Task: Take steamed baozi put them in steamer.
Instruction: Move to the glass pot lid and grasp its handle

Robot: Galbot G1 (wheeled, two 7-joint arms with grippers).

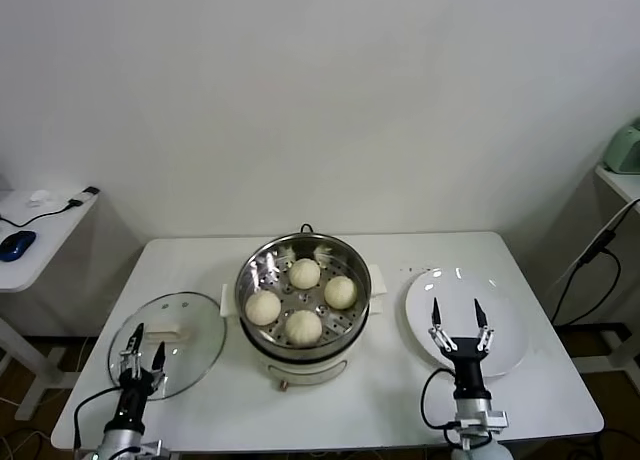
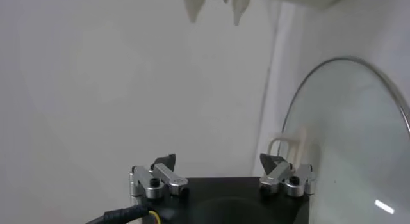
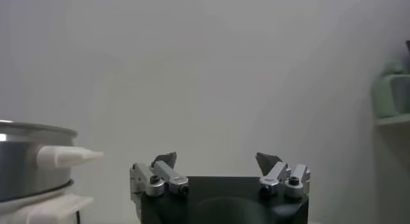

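Several cream-white baozi lie on the perforated tray inside the shiny steel steamer at the table's middle. My left gripper is open and empty at the front left, above the near edge of the glass lid. My right gripper is open and empty at the front right, over the white plate. The right wrist view shows the open right gripper with the steamer's side beside it. The left wrist view shows the open left gripper next to the lid.
The flat white plate to the right of the steamer holds nothing. The glass lid with its cream handle lies flat on the table to the steamer's left. A side table with a blue mouse stands far left; cables hang at the right.
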